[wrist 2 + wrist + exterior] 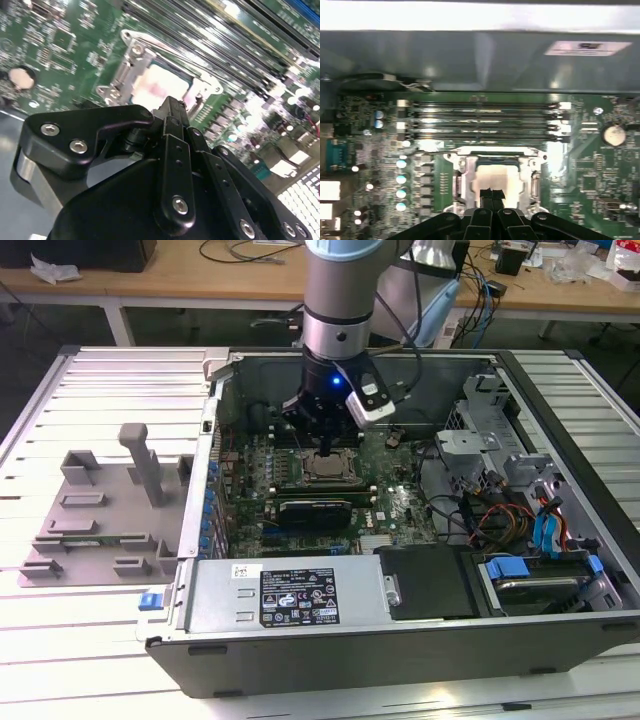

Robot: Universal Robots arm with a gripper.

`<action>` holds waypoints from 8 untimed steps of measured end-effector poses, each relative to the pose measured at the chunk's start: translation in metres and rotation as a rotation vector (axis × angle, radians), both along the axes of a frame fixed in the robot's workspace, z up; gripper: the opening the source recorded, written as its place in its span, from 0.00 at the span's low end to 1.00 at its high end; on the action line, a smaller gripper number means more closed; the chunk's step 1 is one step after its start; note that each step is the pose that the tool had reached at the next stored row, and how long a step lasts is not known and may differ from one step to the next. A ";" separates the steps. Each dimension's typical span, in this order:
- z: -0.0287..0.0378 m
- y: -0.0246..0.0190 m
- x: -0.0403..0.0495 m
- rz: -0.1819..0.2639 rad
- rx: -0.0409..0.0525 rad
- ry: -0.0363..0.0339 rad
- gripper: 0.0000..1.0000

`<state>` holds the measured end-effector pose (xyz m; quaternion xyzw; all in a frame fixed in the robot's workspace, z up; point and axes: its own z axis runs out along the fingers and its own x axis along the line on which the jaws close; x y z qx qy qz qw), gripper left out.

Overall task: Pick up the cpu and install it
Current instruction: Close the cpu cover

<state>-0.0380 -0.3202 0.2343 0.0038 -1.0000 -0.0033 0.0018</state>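
one arm, reaching down into the open computer case (pixel 400 650). gripper (pixel 326 443) is clenched, fingers pinched together with nothing between them. tips sit right above the cpu (pixel 328 467); can't tell if they touch it. cpu lies flat inside the socket frame (pixel 461 176) on the motherboard (pixel 405 508), pale metal top facing up. memory slots (pixel 480 120) run just beside the socket in the first wrist view. grey plastic fixture (pixel 105 510) sits outside the case on the exterior view's left, well apart from the gripper. label sticker (pixel 300 595) is on the case's near edge.
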 end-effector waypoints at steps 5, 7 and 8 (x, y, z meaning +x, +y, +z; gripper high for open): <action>0.0000 0.0000 0.0081 0.001 0.0001 -0.0003 0.11; 0.0000 0.0001 0.0081 0.001 0.0000 -0.0077 0.11; -0.0002 0.0000 0.0078 0.001 0.0001 -0.0225 0.11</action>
